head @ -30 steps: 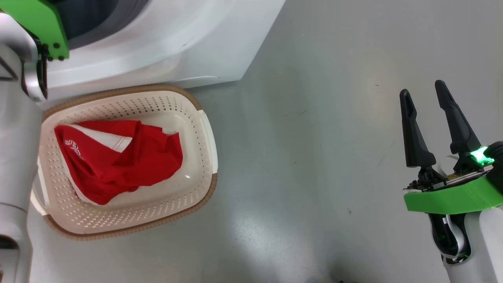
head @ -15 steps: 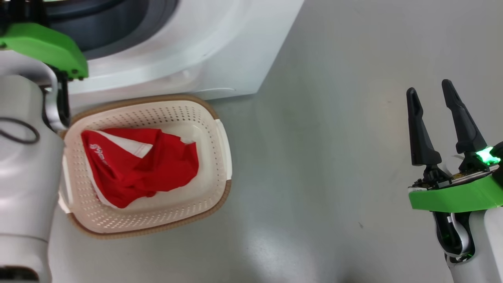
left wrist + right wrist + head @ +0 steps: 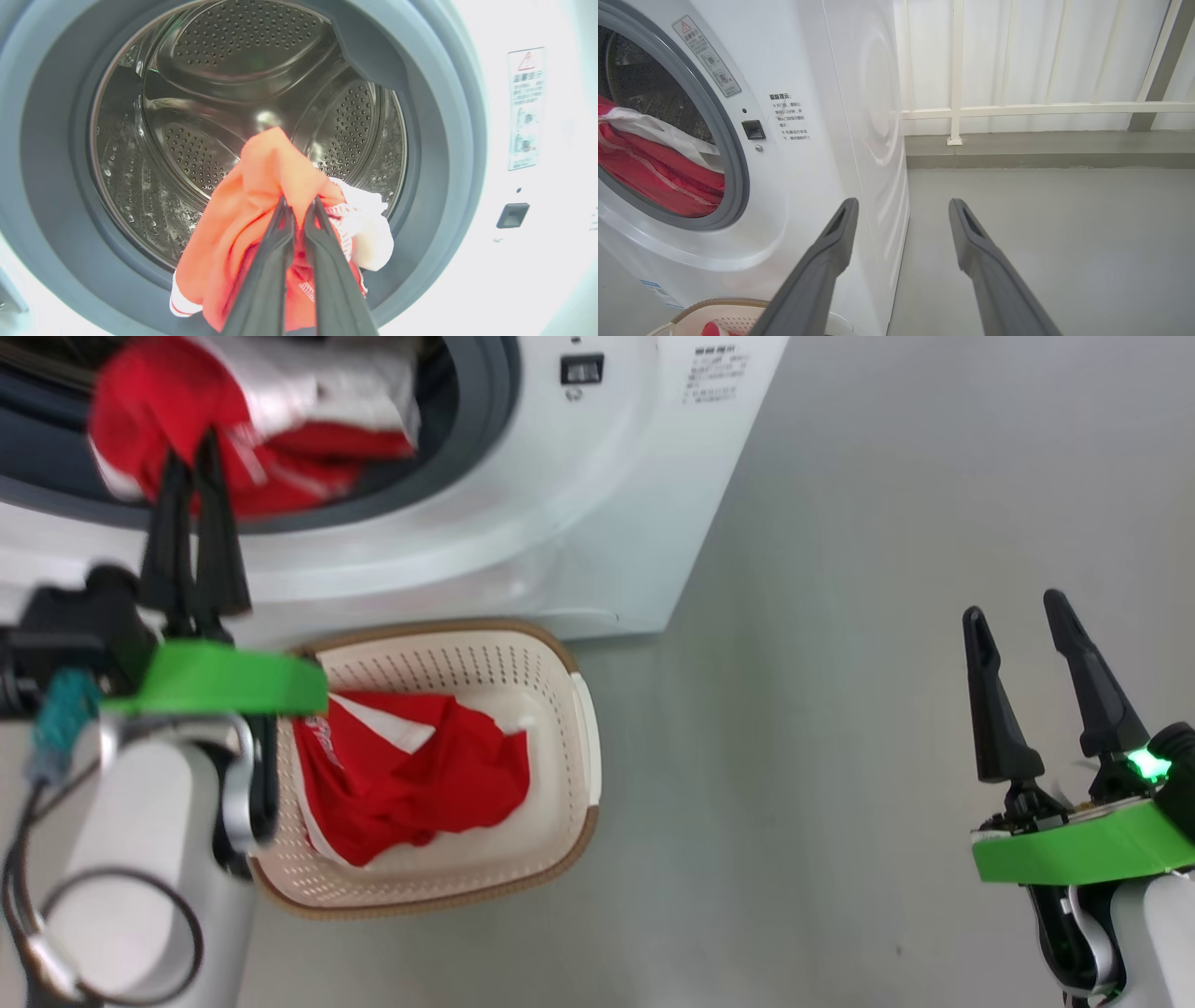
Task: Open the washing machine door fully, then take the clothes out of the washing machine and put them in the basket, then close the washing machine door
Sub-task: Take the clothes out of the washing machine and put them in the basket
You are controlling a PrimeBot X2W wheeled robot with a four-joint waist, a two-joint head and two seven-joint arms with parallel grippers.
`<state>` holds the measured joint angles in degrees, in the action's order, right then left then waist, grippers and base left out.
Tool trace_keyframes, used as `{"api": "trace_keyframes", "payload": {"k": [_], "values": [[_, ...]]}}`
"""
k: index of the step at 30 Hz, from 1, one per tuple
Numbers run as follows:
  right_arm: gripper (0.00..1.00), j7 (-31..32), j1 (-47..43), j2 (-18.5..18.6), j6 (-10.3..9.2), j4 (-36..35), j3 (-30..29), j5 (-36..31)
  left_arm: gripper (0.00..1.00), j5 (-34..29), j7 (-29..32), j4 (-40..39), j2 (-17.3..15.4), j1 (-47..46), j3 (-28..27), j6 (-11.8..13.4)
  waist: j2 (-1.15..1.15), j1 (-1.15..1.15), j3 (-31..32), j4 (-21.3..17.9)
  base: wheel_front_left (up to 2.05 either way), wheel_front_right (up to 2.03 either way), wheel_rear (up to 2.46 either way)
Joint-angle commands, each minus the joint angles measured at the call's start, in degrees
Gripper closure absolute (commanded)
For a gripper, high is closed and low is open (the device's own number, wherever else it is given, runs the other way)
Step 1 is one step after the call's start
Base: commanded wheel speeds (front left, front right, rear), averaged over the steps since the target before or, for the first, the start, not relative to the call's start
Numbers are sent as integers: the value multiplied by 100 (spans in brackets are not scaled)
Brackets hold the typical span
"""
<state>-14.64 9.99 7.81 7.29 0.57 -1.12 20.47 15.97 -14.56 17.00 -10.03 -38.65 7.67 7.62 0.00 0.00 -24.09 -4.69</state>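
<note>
The white washing machine (image 3: 597, 476) stands with its drum mouth uncovered; the washing machine door is out of view. My left gripper (image 3: 191, 453) is shut on red and white clothes (image 3: 280, 429) at the drum's grey ring. In the left wrist view its fingers (image 3: 275, 233) pinch a peak of the clothes (image 3: 261, 177) in front of the steel drum (image 3: 224, 70). The basket (image 3: 569, 672) sits on the floor below the machine front, with a red garment (image 3: 420, 775) lying in it. My right gripper (image 3: 1018, 607) hangs open over bare floor at the right, holding nothing.
Grey floor (image 3: 840, 709) stretches to the right of the machine. In the right wrist view a white railing (image 3: 1017, 109) and pale wall run behind the machine (image 3: 822, 70), and the basket's rim (image 3: 719, 303) shows at the bottom left.
The head camera has swung toward the drum, shifting the whole picture. My left gripper's fingers have come into view, shut on the clothes at the drum mouth. The right gripper stays open.
</note>
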Motion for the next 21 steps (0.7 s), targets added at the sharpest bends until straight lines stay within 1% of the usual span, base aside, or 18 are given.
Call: {"api": "trace_keyframes", "payload": {"k": [1,6,10,17,21], "values": [[0,-36,-110,48,20,-117,92,-69,100,-67,-43,-316,-160,160,-212,3,0,0,408,186,0,0,0],[0,-36,-245,44,20,-105,106,-102,100,-138,-43,-899,-49,727,-194,-40,0,0,626,254,0,0,0],[0,-36,-350,15,20,-88,115,-115,100,-152,-43,-1313,-26,1067,-140,-72,0,0,771,297,0,0,0],[0,-36,-410,8,20,-104,129,-110,100,-115,186,-2025,14,1555,-63,46,0,0,866,313,0,0,0],[0,-36,-404,16,20,-123,143,-107,100,-55,298,-2053,94,1799,22,84,0,0,794,313,0,0,0]]}}
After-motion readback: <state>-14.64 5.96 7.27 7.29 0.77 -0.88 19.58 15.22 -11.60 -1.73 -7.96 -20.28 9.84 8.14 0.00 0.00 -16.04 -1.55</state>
